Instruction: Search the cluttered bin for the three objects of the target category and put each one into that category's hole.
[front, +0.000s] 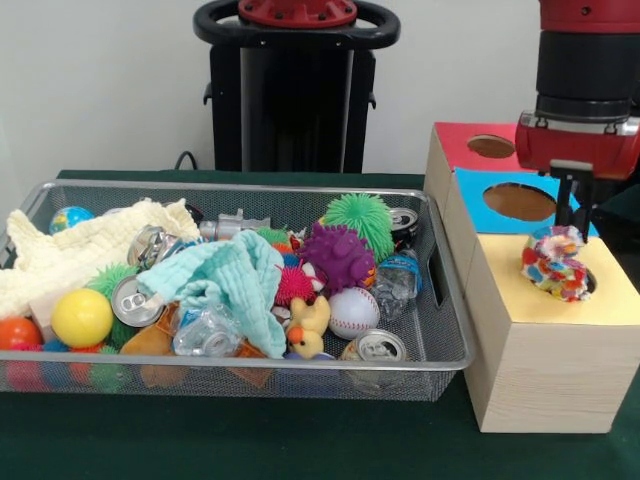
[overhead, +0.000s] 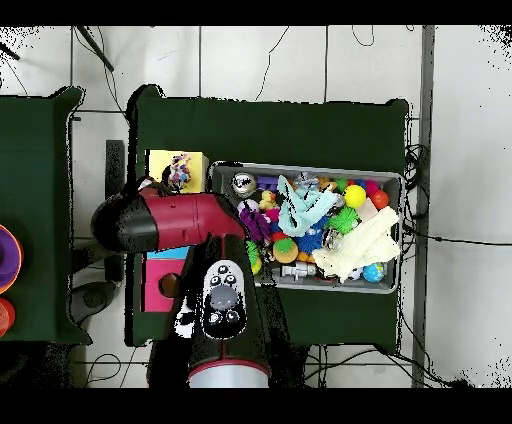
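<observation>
The claw (front: 572, 228) hangs over the yellow hole (front: 585, 280) of the wooden box (front: 545, 365), just above a multicoloured crumpled cloth resting at that hole. Whether the claw grips the cloth cannot be told. The wire bin (front: 440, 340) beside the box holds mixed clutter.

I can read no text, label, brand, number or sign in either view. The cans (front: 379, 346) in the wire bin (front: 445, 340) show their tops or parts of their sides. The wooden box (front: 545, 375) carries plain coloured panels and no lettering that I can make out.
</observation>
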